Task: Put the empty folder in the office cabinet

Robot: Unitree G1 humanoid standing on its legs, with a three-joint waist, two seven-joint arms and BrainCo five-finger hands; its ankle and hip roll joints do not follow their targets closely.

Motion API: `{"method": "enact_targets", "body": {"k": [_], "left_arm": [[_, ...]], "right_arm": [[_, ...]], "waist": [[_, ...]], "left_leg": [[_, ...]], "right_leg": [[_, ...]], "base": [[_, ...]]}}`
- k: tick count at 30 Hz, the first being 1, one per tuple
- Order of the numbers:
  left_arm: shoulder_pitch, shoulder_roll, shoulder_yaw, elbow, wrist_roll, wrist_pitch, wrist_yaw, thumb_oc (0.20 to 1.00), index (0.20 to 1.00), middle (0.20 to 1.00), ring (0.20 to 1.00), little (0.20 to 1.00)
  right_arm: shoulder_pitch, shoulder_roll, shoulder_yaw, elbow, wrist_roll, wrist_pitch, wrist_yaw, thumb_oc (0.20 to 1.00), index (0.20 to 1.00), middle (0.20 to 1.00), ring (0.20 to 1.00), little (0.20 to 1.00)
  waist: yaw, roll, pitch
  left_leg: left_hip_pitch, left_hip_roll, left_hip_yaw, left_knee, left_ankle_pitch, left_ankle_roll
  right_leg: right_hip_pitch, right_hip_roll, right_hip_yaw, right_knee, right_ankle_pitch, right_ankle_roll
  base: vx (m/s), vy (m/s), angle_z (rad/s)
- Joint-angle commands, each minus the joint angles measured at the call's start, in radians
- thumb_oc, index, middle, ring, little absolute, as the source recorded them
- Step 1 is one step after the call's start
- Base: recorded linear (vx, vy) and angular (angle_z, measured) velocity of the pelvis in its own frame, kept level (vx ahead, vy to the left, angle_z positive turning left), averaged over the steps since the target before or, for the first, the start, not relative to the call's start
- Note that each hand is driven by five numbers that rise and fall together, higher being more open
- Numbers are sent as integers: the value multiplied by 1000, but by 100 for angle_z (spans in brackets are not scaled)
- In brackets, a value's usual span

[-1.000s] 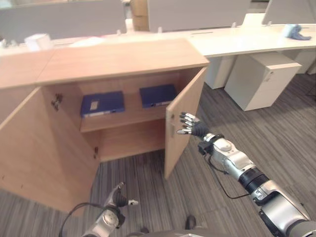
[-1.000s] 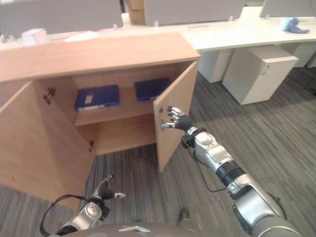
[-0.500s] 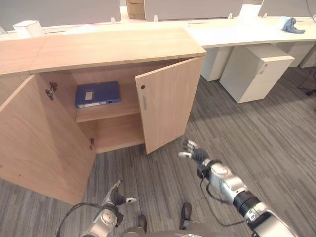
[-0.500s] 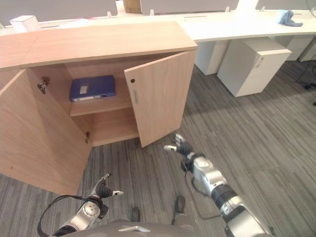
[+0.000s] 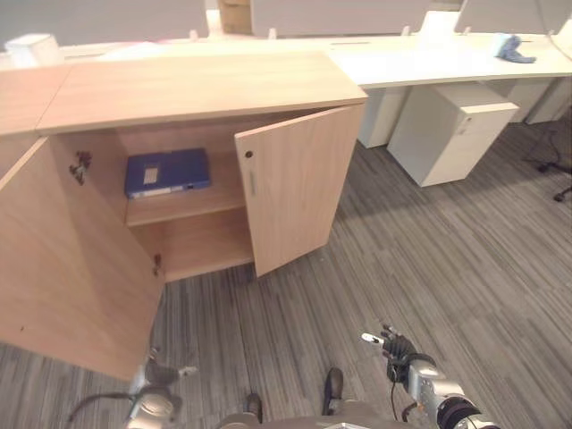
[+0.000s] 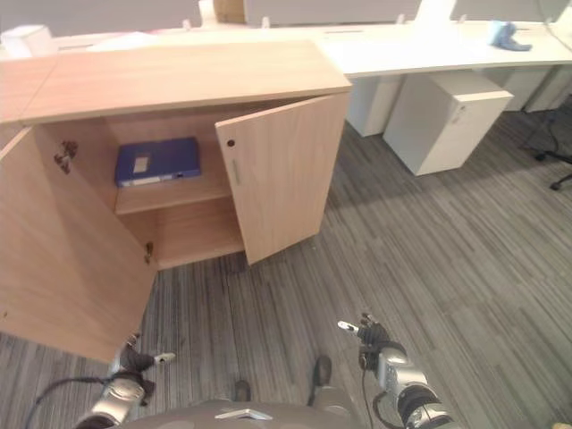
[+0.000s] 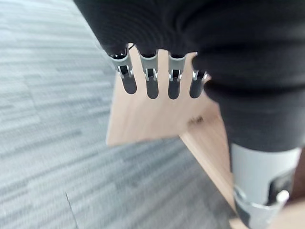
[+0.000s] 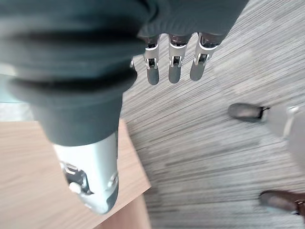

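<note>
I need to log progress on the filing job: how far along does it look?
Looks mostly done: a blue folder lies on the upper shelf of the cabinet. Nothing is in hand; the left hand and right hand hang open, low over the floor. Left: the right door is half shut, the left door stands wide open.

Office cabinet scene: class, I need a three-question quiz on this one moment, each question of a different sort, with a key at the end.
1. True or false: the right door of the cabinet is fully shut.
2. Multiple choice: the blue folder lies (A) on the floor, (B) on the cabinet's upper shelf, (C) on the white desk.
3. Short answer: what does the right hand hold?

Key
1. False: it stands partly open, while the left door swings wide.
2. B.
3. Nothing: its fingers are straight, low over the carpet. The left hand also hangs empty, by the left door.
</note>
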State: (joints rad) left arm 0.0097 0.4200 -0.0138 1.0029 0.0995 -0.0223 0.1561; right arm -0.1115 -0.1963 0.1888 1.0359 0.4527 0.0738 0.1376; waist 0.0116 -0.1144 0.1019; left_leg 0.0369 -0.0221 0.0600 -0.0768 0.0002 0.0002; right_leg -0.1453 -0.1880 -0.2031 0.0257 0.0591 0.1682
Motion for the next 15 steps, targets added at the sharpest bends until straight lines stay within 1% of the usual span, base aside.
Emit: {"method": "enact_targets", "body": {"k": [1, 2, 3, 4, 6, 8, 9, 10, 11, 12, 13, 15], "left_arm": [[2, 175, 76, -6, -19, -9, 48, 1000, 1000, 1000, 1000, 1000], [8, 233, 122, 2, -24, -5, 56, 1000, 1000, 1000, 1000, 1000], [8, 234, 122, 2, -24, -5, 56, 1000, 1000, 1000, 1000, 1000], [16, 319, 198, 26, -43, -4, 68, 1000, 1000, 1000, 1000, 1000], [26, 388, 260, 77, -63, -4, 75, 1000, 1000, 1000, 1000, 1000], [26, 390, 261, 78, -64, -5, 74, 1000, 1000, 1000, 1000, 1000], [71, 461, 332, 54, -49, 2, 85, 1000, 1000, 1000, 1000, 1000], [89, 486, 356, 67, -46, 1, 83, 1000, 1000, 1000, 1000, 1000], [97, 507, 370, 78, -37, 2, 84, 1000, 1000, 1000, 1000, 1000], [97, 507, 370, 78, -37, 2, 84, 1000, 1000, 1000, 1000, 1000], [105, 542, 392, 94, -20, 4, 80, 1000, 1000, 1000, 1000, 1000], [107, 558, 398, 94, -10, 5, 77, 1000, 1000, 1000, 1000, 1000]], "right_arm": [[-75, -5, 4, 10, -60, -19, -8, 1000, 1000, 1000, 1000, 1000], [-70, -8, -12, 53, -78, -13, -12, 1000, 1000, 1000, 1000, 1000], [-71, -7, -11, 53, -78, -14, -12, 1000, 1000, 1000, 1000, 1000], [-66, -13, -40, 127, -99, -6, -19, 1000, 1000, 1000, 1000, 1000], [-64, -17, -57, 178, -115, -2, -27, 1000, 1000, 1000, 1000, 1000], [-65, -15, -57, 179, -115, -3, -26, 1000, 1000, 1000, 1000, 1000], [-51, -26, -97, 231, -121, 2, -39, 1000, 1000, 1000, 1000, 1000], [-48, -30, -104, 247, -126, 4, -42, 1000, 1000, 1000, 1000, 1000], [-43, -31, -106, 258, -128, 4, -40, 1000, 1000, 1000, 1000, 1000], [-43, -31, -106, 258, -128, 4, -40, 1000, 1000, 1000, 1000, 1000], [-34, -36, -111, 279, -131, 5, -40, 1000, 1000, 1000, 1000, 1000], [-21, -36, -111, 293, -134, 6, -38, 1000, 1000, 1000, 1000, 1000]], "waist": [[23, -11, 21], [26, -9, 22], [25, -12, 20], [30, -11, 15], [31, -12, 11], [30, -13, 11], [36, -11, 9], [37, -11, 9], [37, -11, 8], [37, -11, 8], [39, -12, 8], [40, -14, 8]], "left_leg": [[50, -67, 13, -10, -97, 16], [57, -65, 10, -10, -102, 17], [53, -67, 11, -10, -99, 17], [54, -69, 8, -10, -101, 18], [56, -69, 7, -10, -103, 17], [56, -69, 7, -10, -103, 17], [59, -70, 3, -10, -105, 19], [59, -70, 2, -10, -105, 18], [60, -70, 1, -10, -105, 18], [60, -70, 1, -10, -105, 18], [62, -69, 0, -10, -106, 18], [64, -69, -3, -10, -107, 18]], "right_leg": [[-2, -87, 50, -78, 159, 66], [6, -87, 45, -77, 158, 68], [2, -89, 46, -78, 160, 68], [2, -91, 45, -78, 161, 70], [4, -93, 43, -77, 161, 72], [4, -93, 42, -77, 161, 72], [7, -95, 40, -78, 162, 74], [8, -96, 38, -77, 161, 75], [8, -96, 37, -76, 160, 75], [8, -96, 37, -76, 160, 75], [9, -96, 34, -76, 160, 76], [14, -95, 30, -77, 158, 76]], "base": [[33, -1, 6], [21, -2, -12], [40, 0, -5], [30, 2, 3], [23, -1, 5], [0, 0, 0], [40, -1, 2], [47, 0, 6], [17, 0, 5], [26, 2, 15], [30, 0, 12], [34, -1, 10]]}}
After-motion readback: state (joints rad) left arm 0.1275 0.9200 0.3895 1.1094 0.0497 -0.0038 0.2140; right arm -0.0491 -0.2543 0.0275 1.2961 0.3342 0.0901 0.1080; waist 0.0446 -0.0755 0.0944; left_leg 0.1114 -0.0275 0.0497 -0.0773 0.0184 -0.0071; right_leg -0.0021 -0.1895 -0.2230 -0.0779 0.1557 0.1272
